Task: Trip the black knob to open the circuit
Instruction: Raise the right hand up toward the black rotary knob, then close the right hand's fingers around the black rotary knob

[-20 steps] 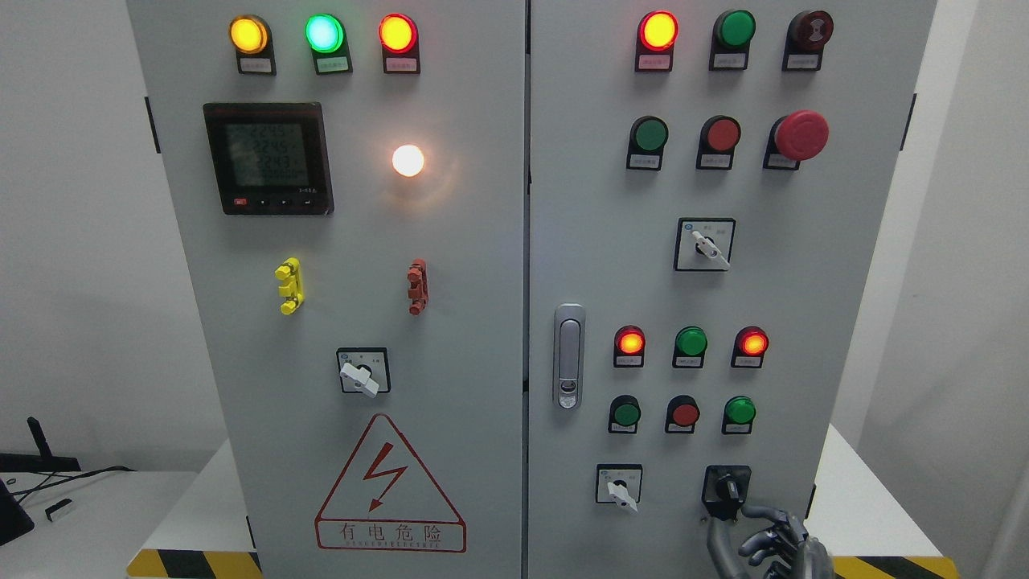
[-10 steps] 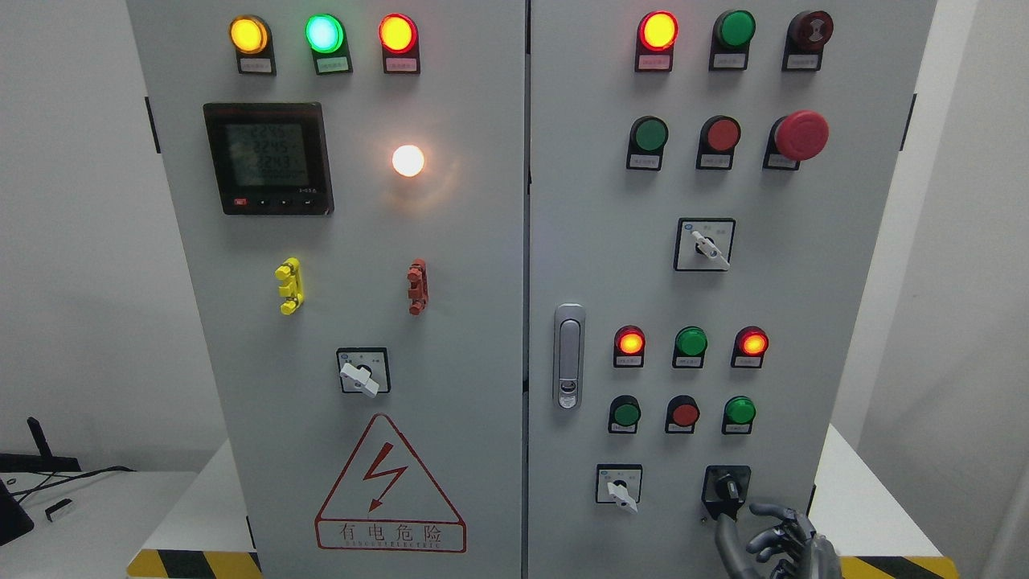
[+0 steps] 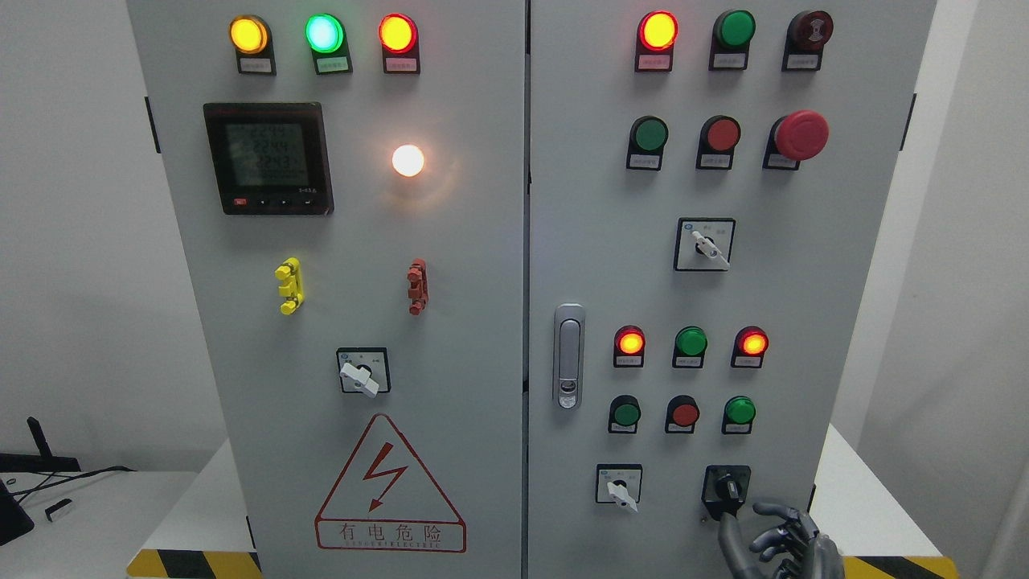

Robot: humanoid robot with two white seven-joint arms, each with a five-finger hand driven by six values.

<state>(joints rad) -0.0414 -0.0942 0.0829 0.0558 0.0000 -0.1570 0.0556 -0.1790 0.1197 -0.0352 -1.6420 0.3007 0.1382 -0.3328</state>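
Drifting slightly right since before, right robot hand [image 3: 778, 540] hovers open-fingered below black knob [image 3: 727, 487].

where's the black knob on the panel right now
In the head view the black knob sits at the right door's bottom right, beside the white selector switch, just above the right hand.

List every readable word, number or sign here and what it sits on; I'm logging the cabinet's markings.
"有电危险": under the lightning bolt in the red warning triangle on the left door.
Meter display: rows of digits, too blurred to read.
Small label plates under the lamps and buttons: too small to read.
Selector switch plates: markings illegible.
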